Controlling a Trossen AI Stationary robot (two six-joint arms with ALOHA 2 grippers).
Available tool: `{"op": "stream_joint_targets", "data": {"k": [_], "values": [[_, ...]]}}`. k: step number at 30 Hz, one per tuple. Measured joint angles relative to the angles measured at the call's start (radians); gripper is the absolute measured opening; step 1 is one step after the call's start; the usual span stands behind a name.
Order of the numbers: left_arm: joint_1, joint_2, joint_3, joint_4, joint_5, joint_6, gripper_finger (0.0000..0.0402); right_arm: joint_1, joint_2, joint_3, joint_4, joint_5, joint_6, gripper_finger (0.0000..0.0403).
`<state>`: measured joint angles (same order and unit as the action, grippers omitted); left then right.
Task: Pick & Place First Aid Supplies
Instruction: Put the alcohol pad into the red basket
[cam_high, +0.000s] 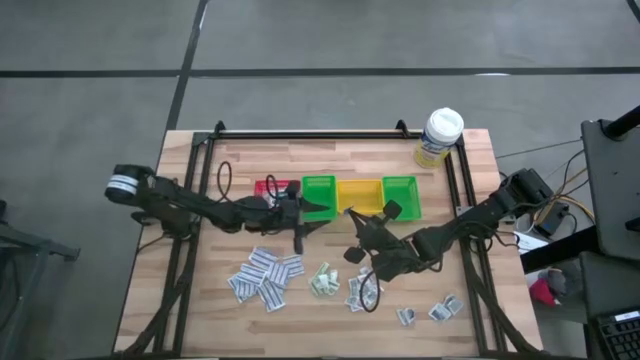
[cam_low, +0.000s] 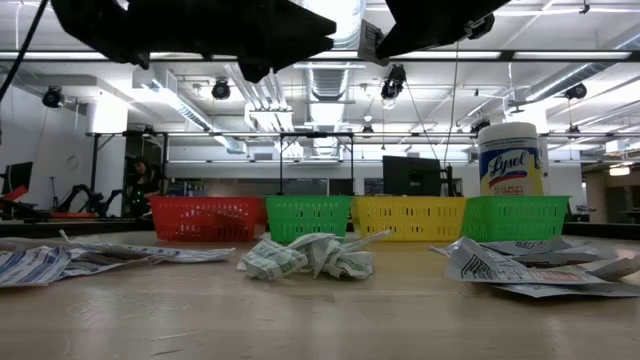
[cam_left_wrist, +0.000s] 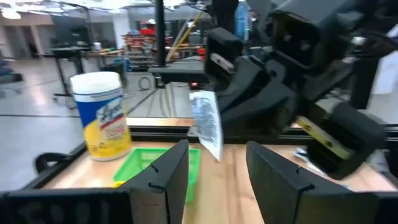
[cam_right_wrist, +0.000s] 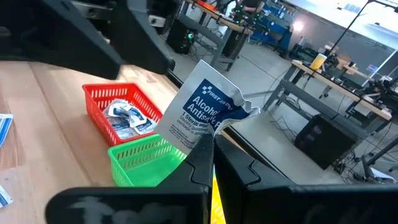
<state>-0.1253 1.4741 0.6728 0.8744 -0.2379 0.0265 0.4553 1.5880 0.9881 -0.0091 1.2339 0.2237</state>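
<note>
R tool (cam_right_wrist: 208, 146) is clamped tight on a white alcohol antiseptic packet (cam_right_wrist: 200, 115) w/ blue print, gripping its lower edge so the packet stands up above the fingertips; in the high view this tool (cam_high: 352, 228) hangs over the surface (cam_high: 200, 300) just in front of the yellow bin (cam_high: 359, 194). L tool (cam_left_wrist: 217, 165) faces it from close by, fingers (cam_left_wrist: 168, 171) apart, nothing between them; the held packet (cam_left_wrist: 207, 123) shows just beyond its gap, not touching it. In the high view L tool (cam_high: 297, 238) sits in front of the red bin (cam_high: 268, 187) and the first green bin (cam_high: 318, 191). Red bin (cam_right_wrist: 118, 112) already has several packets inside; green bin next to it (cam_right_wrist: 143, 160) looks bare as far as visible. Bins run in a row: red, green, yellow, second green bin (cam_high: 400, 192). Loose packets (cam_high: 265, 278) lie in clusters on the near part of the surface, well apart from the bins. White-capped wipes canister (cam_high: 439, 137) stands at the far R corner, behind the second green bin.
</note>
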Motion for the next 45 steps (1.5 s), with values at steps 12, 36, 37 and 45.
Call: {"op": "stream_joint_targets", "data": {"k": [12, 36, 37, 45], "values": [[0.013, 0.075, 0.093, -0.030, -0.022, -0.002, 0.0158, 0.000, 0.000, -0.003, 0.000, 0.000, -0.007, 0.0008], [0.041, 0.132, 0.187, -0.117, -0.017, -0.058, 0.0149, 0.000, 0.000, -0.003, 0.008, -0.003, -0.007, 0.0008], [0.042, 0.132, 0.187, -0.117, -0.017, -0.060, 0.0141, 0.000, 0.000, -0.003, 0.009, -0.004, -0.007, 0.0008], [0.047, 0.132, 0.187, -0.123, 0.051, -0.030, 0.0011, 0.000, 0.000, -0.003, 0.010, -0.004, -0.007, 0.0008]]}}
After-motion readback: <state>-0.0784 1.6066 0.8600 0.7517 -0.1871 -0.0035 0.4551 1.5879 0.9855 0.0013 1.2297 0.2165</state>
